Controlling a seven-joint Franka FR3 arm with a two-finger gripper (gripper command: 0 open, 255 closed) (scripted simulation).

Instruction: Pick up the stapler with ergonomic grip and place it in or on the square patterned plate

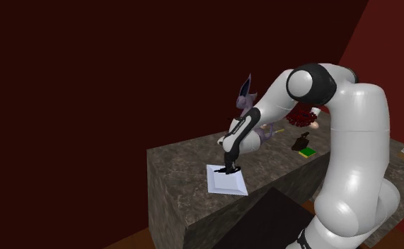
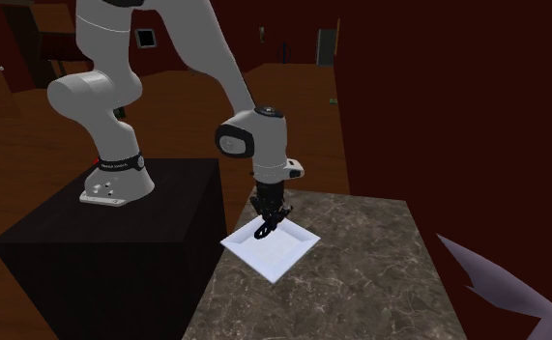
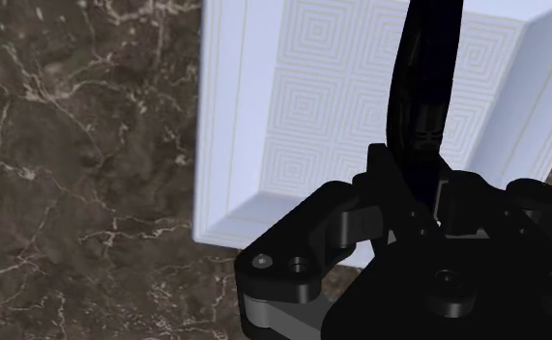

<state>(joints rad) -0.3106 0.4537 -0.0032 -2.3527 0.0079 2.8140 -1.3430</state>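
Observation:
My black gripper (image 1: 228,164) is shut on a slim black stapler (image 1: 229,170), right over the white square plate (image 1: 230,184) on the dark marble counter. In the second exterior view the gripper (image 2: 269,216) points straight down, and the stapler (image 2: 264,231) hangs low over the plate (image 2: 285,253); I cannot tell whether it touches. In the wrist view the stapler (image 3: 421,87) sticks out from between the fingers of the gripper (image 3: 411,188), across the plate's (image 3: 312,106) inner field of concentric square patterns.
The marble counter (image 2: 351,280) stretches away from the plate. At its far end stand a purple spiky figure (image 1: 246,99), a red object (image 1: 305,115) and a green book (image 1: 307,152). The black stand (image 2: 119,237) adjoins the counter.

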